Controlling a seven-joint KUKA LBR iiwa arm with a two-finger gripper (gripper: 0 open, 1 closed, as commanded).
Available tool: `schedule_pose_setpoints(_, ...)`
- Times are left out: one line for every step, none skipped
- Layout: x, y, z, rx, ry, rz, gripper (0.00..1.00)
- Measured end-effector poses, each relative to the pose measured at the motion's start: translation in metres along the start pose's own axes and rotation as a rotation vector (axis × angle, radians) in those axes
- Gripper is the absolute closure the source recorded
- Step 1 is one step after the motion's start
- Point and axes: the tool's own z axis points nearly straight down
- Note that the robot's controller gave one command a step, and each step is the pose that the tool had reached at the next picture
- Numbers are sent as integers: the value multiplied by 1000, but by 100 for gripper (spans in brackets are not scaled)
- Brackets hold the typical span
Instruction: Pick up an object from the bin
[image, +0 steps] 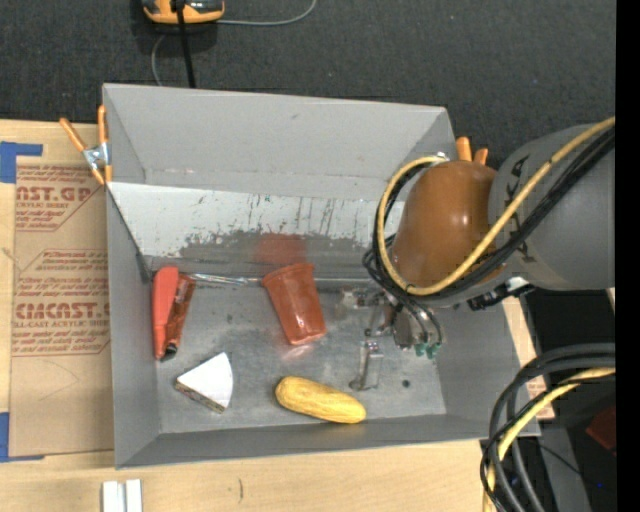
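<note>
Camera view: gripper (367, 368) hangs low, right of centre, just beside the yellow corn cob; whether spread or closed is unclear. Seemingly nothing is lifted yet.

Soft, even light brightens the bin (280, 150), casting only faint shadows across its floor.

The grey metal bin (280, 150) looks matt, its floor scuffed; inside it, the yellow corn cob looks bumpy, slightly glossy plastic.
</note>
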Motion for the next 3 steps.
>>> schedule_pose_setpoints(-2, 0, -5, 0, -8, 0, 0)
schedule_pose_setpoints(17, 12, 38, 1, -9, -74, 0)
schedule_pose_setpoints(30, 28, 48, -1, 3, -69, 0)
